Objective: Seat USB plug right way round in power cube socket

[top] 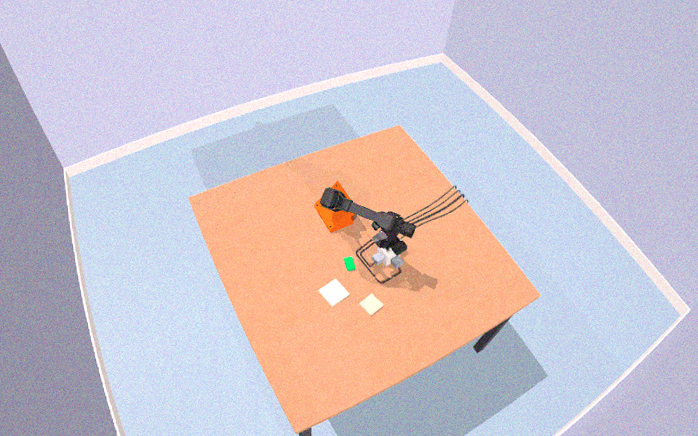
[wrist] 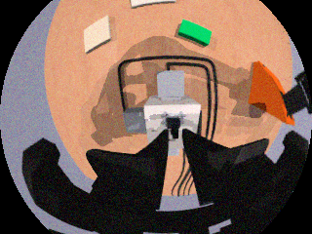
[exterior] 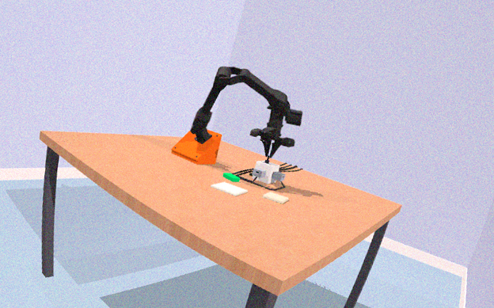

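The white power cube (top: 386, 255) (exterior: 269, 175) (wrist: 152, 111) stands on the table. The dark USB plug (exterior: 267, 161) (wrist: 174, 125) stands upright in its top socket. Its depth and which way round it sits are too small to tell. My gripper (exterior: 268, 157) (wrist: 175, 133) points down just above the cube, its fingertips parted slightly on either side of the plug. A gap shows between the fingers in the wrist view, and they do not grip the plug. In the top view the arm hides the fingertips and the plug.
Grey plugs (exterior: 257, 173) (wrist: 171, 84) stick out of the cube's sides, with black cables (top: 367, 270) (wrist: 166, 58) looping around it. A green block (top: 349, 263) (exterior: 231, 177) (wrist: 194, 32), a white slab (top: 334, 292) (exterior: 229, 188) and a cream slab (top: 370, 304) (exterior: 276, 197) (wrist: 97, 34) lie nearby.
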### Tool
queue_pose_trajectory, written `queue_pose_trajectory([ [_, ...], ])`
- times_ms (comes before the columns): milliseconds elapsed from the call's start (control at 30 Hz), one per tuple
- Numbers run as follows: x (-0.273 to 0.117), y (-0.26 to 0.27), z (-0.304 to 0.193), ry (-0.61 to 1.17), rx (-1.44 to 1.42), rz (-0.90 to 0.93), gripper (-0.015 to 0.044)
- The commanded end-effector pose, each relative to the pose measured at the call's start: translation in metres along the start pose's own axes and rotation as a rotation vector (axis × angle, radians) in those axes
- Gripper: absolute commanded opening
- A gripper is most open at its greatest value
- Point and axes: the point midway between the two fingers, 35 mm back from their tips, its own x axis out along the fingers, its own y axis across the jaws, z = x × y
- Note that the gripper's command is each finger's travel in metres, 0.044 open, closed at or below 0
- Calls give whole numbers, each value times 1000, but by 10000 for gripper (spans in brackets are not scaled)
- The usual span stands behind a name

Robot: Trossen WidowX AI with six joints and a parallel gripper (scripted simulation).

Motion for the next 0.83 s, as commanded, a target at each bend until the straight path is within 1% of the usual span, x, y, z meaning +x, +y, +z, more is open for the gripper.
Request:
queue_pose_trajectory([
  [0, 0, 0, 0, 0, -1, 0, 95],
  [433, 0, 0, 0, 0, -1, 0, 95],
  [800, -11, 0, -1, 0, -1, 0, 95],
])
